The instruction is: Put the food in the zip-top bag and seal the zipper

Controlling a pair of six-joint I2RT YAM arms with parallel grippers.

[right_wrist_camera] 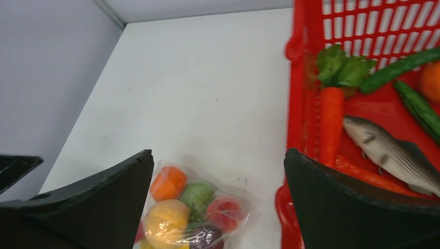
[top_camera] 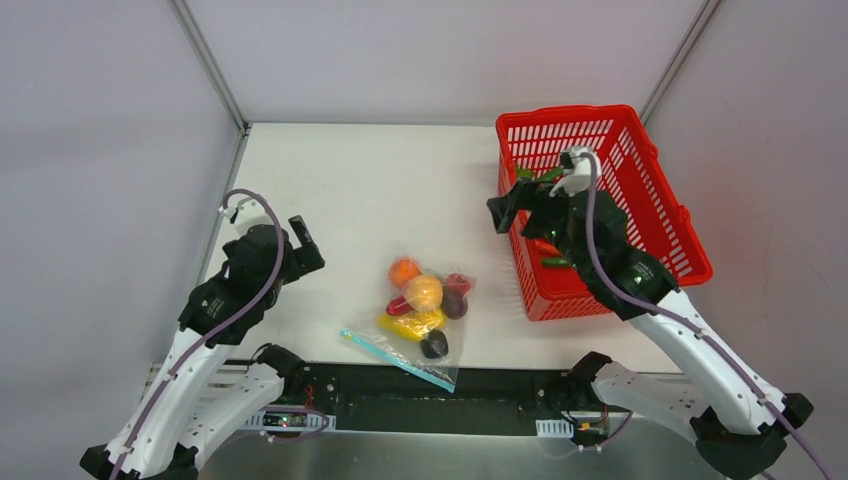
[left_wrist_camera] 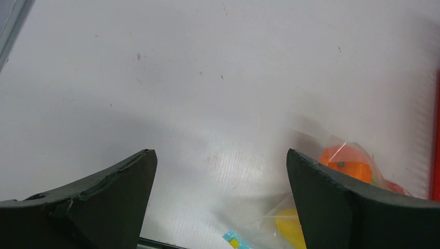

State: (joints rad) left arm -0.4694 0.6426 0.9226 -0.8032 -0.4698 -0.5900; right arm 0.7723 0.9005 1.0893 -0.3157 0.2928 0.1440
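Observation:
The zip-top bag point(top_camera: 402, 349) lies in the middle of the table, near the front edge. The food inside includes an orange ball point(top_camera: 405, 271), a peach ball point(top_camera: 424, 292), a red piece point(top_camera: 459, 283), a yellow piece point(top_camera: 412, 323) and a dark ball point(top_camera: 434, 344). The teal zipper point(top_camera: 398, 360) runs diagonally along the bag's near edge. My left gripper point(top_camera: 300, 245) hangs open, left of the bag and apart from it. My right gripper point(top_camera: 520, 215) is open and empty above the basket's left wall. The right wrist view shows the bagged food point(right_wrist_camera: 168, 182) below it.
A red mesh basket point(top_camera: 560, 135) stands at the back right, right of the bag. It holds a carrot point(right_wrist_camera: 330, 122), a toy fish point(right_wrist_camera: 392, 155) and cucumbers point(right_wrist_camera: 402, 65). Grey walls close in the table on the left, back and right.

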